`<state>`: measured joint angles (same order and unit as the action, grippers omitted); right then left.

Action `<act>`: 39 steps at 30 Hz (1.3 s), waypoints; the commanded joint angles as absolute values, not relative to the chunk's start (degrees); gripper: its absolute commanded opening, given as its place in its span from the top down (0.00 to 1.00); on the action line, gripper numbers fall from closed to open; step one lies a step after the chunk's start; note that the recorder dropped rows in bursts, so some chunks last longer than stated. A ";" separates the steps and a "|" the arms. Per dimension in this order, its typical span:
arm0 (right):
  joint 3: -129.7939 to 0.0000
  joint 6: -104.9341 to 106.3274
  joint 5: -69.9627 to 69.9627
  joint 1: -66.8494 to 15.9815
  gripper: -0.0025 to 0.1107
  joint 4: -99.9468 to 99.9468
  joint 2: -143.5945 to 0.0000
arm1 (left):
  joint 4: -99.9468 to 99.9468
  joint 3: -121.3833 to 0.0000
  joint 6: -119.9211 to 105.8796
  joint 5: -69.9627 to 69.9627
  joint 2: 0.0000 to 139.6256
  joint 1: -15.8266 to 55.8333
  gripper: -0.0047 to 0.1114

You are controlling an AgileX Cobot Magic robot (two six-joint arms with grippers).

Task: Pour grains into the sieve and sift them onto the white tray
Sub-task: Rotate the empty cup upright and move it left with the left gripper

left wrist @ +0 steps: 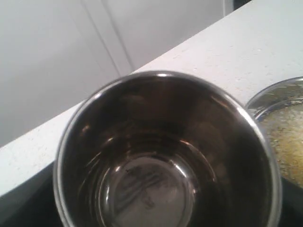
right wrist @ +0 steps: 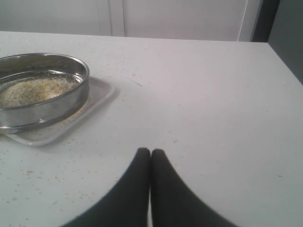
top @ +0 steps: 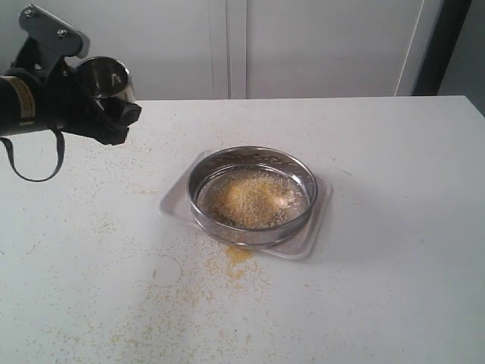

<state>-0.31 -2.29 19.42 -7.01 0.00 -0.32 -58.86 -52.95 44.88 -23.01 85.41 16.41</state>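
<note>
A small tan label (top: 23, 98) sits on the black left arm (top: 45, 102), its writing too small to read. The left jaws grip a small rounded steel cup (top: 106, 78), held up near the far left edge of the white tabletop (top: 379, 189), with its bare shiny base showing inside. The right jaws are closed, black fingertips (right wrist: 142, 163) pressed together on nothing. The wide round stainless-steel sieve (top: 250, 233) rests on the shallow white rectangular tray (top: 176, 199) mid-tabletop. Fine yellow and off-white grains (top: 254, 199) lie heaped on its mesh. More are scattered over the tabletop in front of the tray.
</note>
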 commanded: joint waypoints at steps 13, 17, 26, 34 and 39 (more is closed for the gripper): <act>0.00 -2.50 19.21 -7.30 0.98 0.00 0.00 | -57.46 -48.61 45.00 -41.56 94.70 4.76 0.96; 0.00 -2.50 19.21 -7.30 0.98 0.00 0.00 | -55.71 -48.61 40.90 -43.57 97.84 4.76 0.96; 0.00 -2.50 19.21 -7.30 0.98 0.00 0.00 | -43.14 -48.61 36.15 -46.13 104.94 4.76 0.96; 0.00 -2.50 19.21 -7.30 0.98 0.00 0.00 | -40.84 -48.61 34.45 -43.17 109.18 4.76 0.96; 0.00 -2.50 19.21 -7.30 0.98 0.00 0.00 | -36.42 -48.61 32.73 -41.10 109.74 4.76 0.96</act>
